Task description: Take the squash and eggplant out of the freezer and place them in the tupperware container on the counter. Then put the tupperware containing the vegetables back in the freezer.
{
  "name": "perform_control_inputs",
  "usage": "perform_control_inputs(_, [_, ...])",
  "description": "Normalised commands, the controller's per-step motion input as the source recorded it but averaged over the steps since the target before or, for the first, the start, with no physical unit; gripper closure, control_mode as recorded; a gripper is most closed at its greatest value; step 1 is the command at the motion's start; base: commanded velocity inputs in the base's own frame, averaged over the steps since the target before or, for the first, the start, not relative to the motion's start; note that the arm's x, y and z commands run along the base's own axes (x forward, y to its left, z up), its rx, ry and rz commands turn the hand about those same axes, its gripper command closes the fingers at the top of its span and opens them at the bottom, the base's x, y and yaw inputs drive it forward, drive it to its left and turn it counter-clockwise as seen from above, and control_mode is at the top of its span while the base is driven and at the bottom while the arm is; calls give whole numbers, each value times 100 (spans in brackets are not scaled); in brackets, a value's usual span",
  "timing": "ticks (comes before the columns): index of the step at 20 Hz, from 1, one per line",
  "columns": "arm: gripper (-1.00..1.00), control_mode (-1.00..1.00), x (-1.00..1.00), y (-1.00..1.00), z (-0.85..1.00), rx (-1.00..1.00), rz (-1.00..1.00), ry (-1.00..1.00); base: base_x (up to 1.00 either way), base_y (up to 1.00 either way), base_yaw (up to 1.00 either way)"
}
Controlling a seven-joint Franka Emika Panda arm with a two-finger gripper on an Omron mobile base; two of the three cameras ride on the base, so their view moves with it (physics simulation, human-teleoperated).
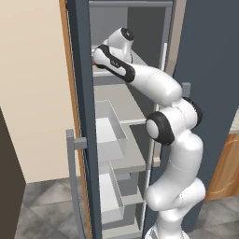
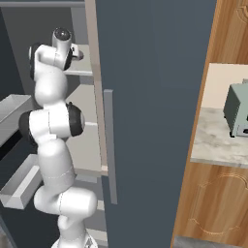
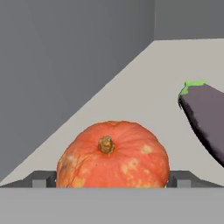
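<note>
The round orange-red squash point(image 3: 113, 157) sits on the grey shelf point(image 3: 144, 92) of the freezer point(image 1: 81, 116), close up in the hand view. My gripper point(image 3: 113, 179) is open, with one fingertip point(image 3: 43, 179) on each side of the squash, low against its base and apart from it. The dark purple eggplant point(image 3: 203, 118), green at its stem end, lies on the same shelf to the right and a little farther in. From the base views my arm point(image 1: 149, 81) reaches into the upper shelf of the open freezer. The tupperware container is out of view.
The freezer's grey side wall point(image 3: 65, 65) runs close along the left of the squash. Pale drawers point(image 1: 109, 130) stick out below the shelf. The freezer door point(image 2: 155, 97) stands open; beyond the other, closed door are the counter point(image 2: 213, 140) and a mint-green toaster oven point(image 2: 237, 109).
</note>
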Motion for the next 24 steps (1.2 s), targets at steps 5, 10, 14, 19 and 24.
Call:
perform_control_inputs(5, [100, -100, -7, 5, -11, -1, 0, -2, 0, 0, 0])
perform_control_inputs(10, [100, -100, -58, -24, -12, 0, 0, -15, 0, 0, 0])
perform_control_inputs(14, [100, -100, -84, -28, -24, 0, 0, -20, 0, 0, 0])
perform_control_inputs(19, [100, -100, -100, -45, 10, 6, 0, -22, 0, 0, 0])
perform_control_inputs(24, [100, -100, -100, -45, 23, 6, -2, -7, 0, 0, 0])
